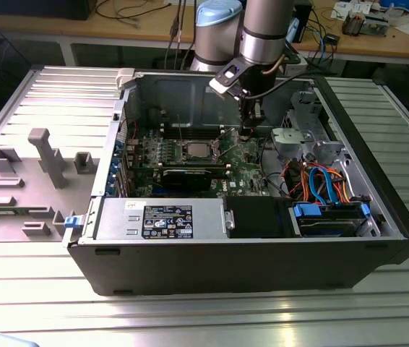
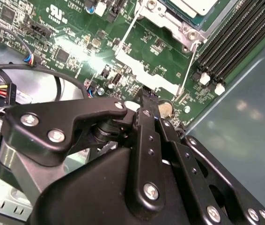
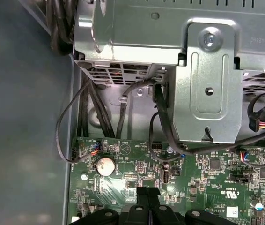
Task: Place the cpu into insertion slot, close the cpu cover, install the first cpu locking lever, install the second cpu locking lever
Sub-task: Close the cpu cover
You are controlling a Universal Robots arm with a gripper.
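- The pincer [image 1: 250, 124] is down inside the open case [image 1: 262, 253], low over the green board [image 3: 207, 183]. In both wrist views its fingers sit together with nothing between them.
- The cpu [image 1: 194, 150] lies flat in the insertion slot [image 1: 181, 152], to the exterior view's left of the pincer, near but apart.
- In the second wrist view the open cpu cover's frame stands out from the socket toward the pincer, its free end close by the tip.
- There the picture edge cuts off the cpu, and the silvery cpu cover [image 2: 172, 22] stands open, clear of it.
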